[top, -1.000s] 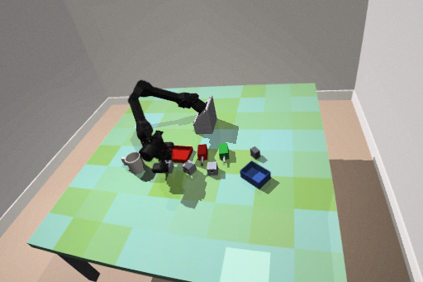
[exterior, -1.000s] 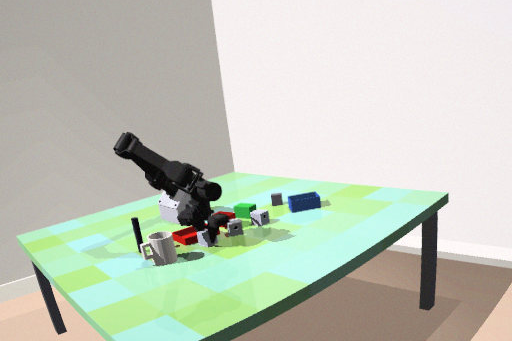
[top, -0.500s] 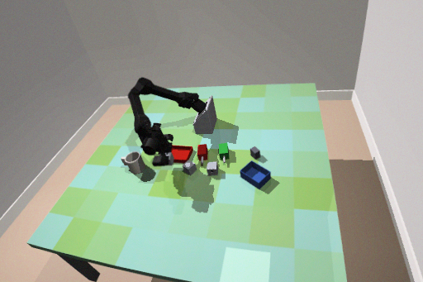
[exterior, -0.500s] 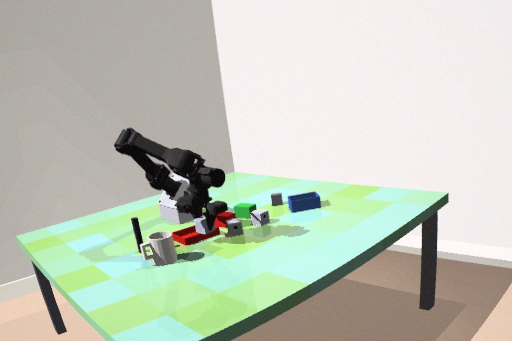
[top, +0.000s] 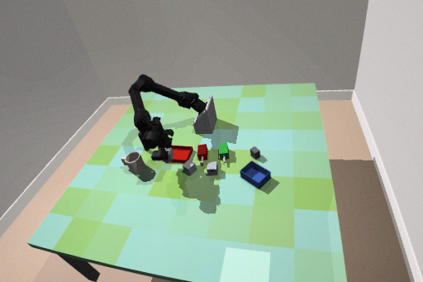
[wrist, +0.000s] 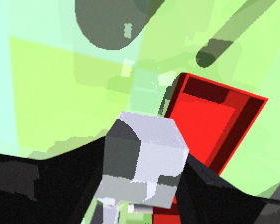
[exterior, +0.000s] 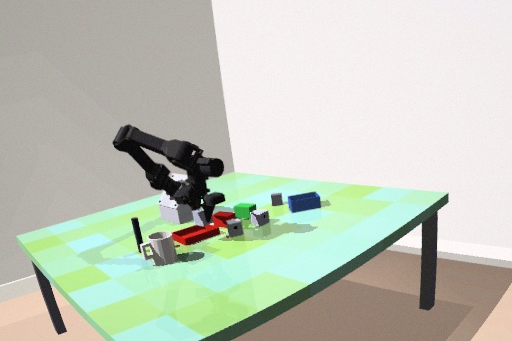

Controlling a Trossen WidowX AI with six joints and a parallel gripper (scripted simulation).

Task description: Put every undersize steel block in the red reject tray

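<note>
At the tray's near side, by my wrist view: jaws (top: pixel 167 152) (exterior: pixel 202 216) approx. half open, shut on a steel block (top: pixel 169 154) (exterior: pixel 199 217) (wrist: pixel 151 145), one finger on each side. Blk looks raised off the counter, just beside or partly over the red reject tray (top: pixel 180 161) (exterior: pixel 197 240) (wrist: pixel 206 120); can't tell exact overlap.

Handling, my est.: steel, so dense for its size, rigid, no give; won't crush, but smooth flat faces may slip or pivot if I pinch off-ctr. Best hold = opp. parallel sides, mid-height, bore mouth kept free. Bore not visible to me on this one, so can't confirm undersize from here; likely a reject, given the tray. Next: ctr over tray floor, lower, release low, as a drop could bounce it off the wall.

Green GO gauge (top: pixel 223 149) (exterior: pixel 244 209) on the counter, apart from me, pin out front. Take it by the block-shaped handle, square across the sides; pin is thin, so no sideways load, esp. in a bore. Bored blk nearest tray (top: pixel 189 168) (exterior: pixel 234 228) and its pale neighbour (top: pixel 212 169) (exterior: pixel 259 217): same grip rules, keep level.
</note>
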